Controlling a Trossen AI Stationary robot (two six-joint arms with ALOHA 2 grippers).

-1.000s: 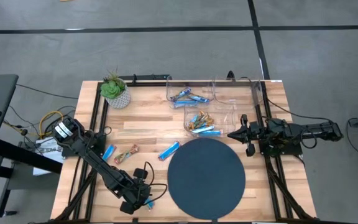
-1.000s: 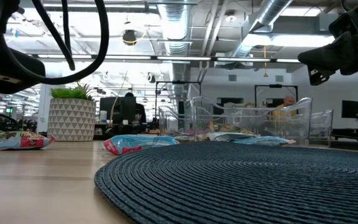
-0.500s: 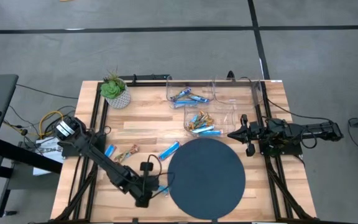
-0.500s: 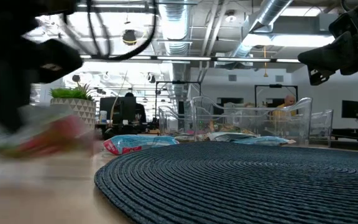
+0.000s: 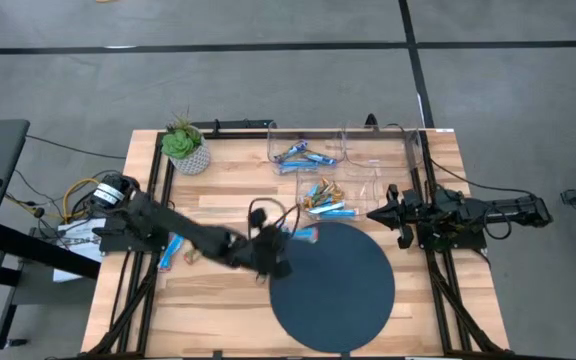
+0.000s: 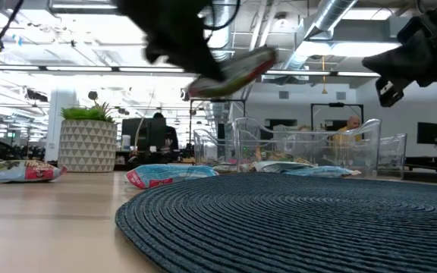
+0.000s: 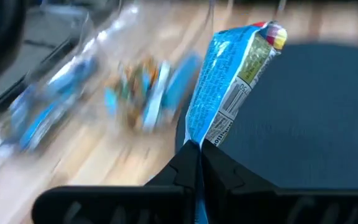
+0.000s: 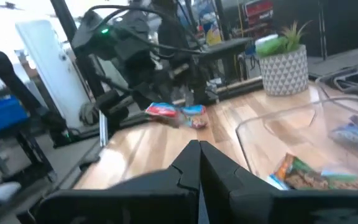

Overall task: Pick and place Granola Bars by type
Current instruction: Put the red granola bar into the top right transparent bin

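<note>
My left gripper is shut on a granola bar in a blue wrapper with a white panel and a red-yellow tip. It holds the bar in the air over the far left rim of the dark round mat. A blue bar and a brown one lie flat on the wood at the left. More bars lie in two clear bins. My right gripper waits shut at the table's right side. My left gripper pinches one end of the bar between its two fingers. The fingers come slanting down from the table's left, and the bar runs on ahead of them. The bar is lifted clear of table and mat, and its free end tilts upward.
A potted plant stands at the far left. A third clear bin stands at the far right. In the low view a blue-white-red bar lies by the mat's edge and another bar farther left.
My left gripper has shut on a bar near the table's near left edge. It has then risen and swung toward the far edge and the right, up to the mat's far left rim. The bar has come up with it, clear of the table.
</note>
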